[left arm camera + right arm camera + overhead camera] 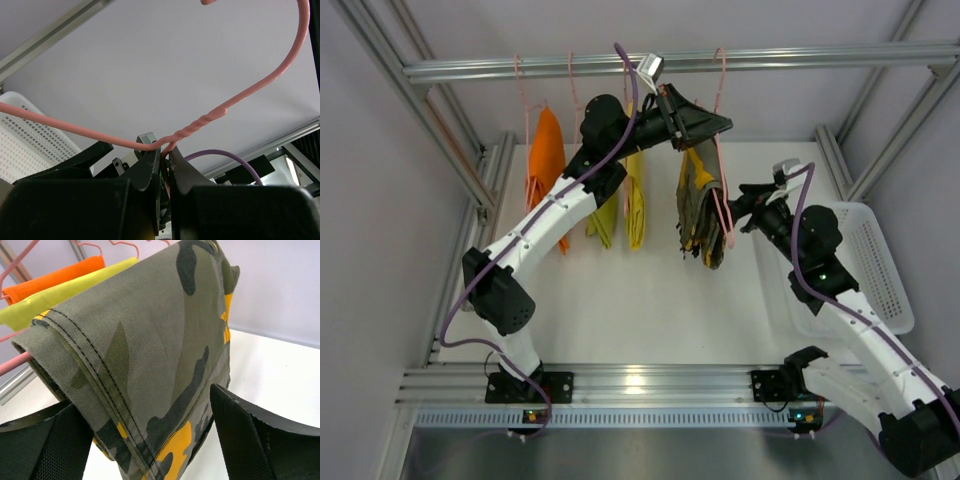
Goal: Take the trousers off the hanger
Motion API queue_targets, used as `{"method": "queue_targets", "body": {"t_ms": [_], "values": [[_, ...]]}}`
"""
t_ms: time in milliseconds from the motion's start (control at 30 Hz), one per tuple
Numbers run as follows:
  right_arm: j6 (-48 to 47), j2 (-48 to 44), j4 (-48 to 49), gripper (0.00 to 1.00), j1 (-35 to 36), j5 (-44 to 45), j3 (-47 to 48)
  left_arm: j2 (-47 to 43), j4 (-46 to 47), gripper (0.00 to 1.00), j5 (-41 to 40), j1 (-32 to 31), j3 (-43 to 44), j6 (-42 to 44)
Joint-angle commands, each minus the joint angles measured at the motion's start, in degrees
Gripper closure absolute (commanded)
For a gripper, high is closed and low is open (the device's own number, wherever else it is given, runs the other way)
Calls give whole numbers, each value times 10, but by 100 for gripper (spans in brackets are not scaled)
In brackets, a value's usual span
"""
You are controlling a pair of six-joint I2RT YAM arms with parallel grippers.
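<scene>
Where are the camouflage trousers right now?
Top view: the trousers hang right of centre on the hanger, between the yellow garment and the right gripper.

I'm holding the white-and-black left arm (552,208) stretched far and high, wrist pointing right, and its black two-finger left gripper (164,156) is pinching tight on the thin pale-pink wire hanger (210,119) just below the twisted neck. The white-and-black right arm (860,330) is sitting bent at the near right, forearm pointing left, its black right gripper (150,410) gaping wide, fingers (245,435) straddling the folded camouflage trousers (150,330).
</scene>
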Motion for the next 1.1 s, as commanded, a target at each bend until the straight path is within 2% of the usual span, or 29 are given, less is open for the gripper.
{"method": "queue_targets", "body": {"t_ms": [0, 67, 167, 200, 267, 300, 367, 400, 533, 633, 800, 1067], "values": [[-19, 8, 72, 15, 7, 35, 23, -43, 96, 100, -9, -6, 43, -10], [-23, 17, 82, 16, 7, 38, 23, -42, 99, 100, -9, -8, 46, -11], [-28, 36, 95, 32, 7, 47, 25, -40, 101, 100, -8, -16, 46, -14], [-30, 38, 103, 45, 7, 48, 29, -39, 101, 100, -6, -19, 45, -13], [-36, 43, 105, 62, 7, 43, 35, -42, 102, 100, -3, -21, 42, -14], [-37, 43, 98, 78, 7, 40, 44, -45, 103, 100, -2, -21, 36, -14], [-36, 38, 78, 90, 7, 41, 56, -50, 105, 100, 0, -20, 26, -11], [-36, 36, 66, 100, 8, 43, 73, -53, 105, 100, 3, -20, 20, -10], [-43, 8, 9, 100, 2, 41, 106, -71, 108, 100, 18, -20, -27, 14], [-73, -28, -12, 100, -3, 41, 141, -96, 122, 100, 41, -20, -96, 52], [-103, -63, -34, 100, -27, 31, 182, -116, 127, 100, 64, -20, -151, 96], [-98, -93, -56, 100, -32, 31, 250, -107, 62, 100, 48, -20, -172, 161]]}}
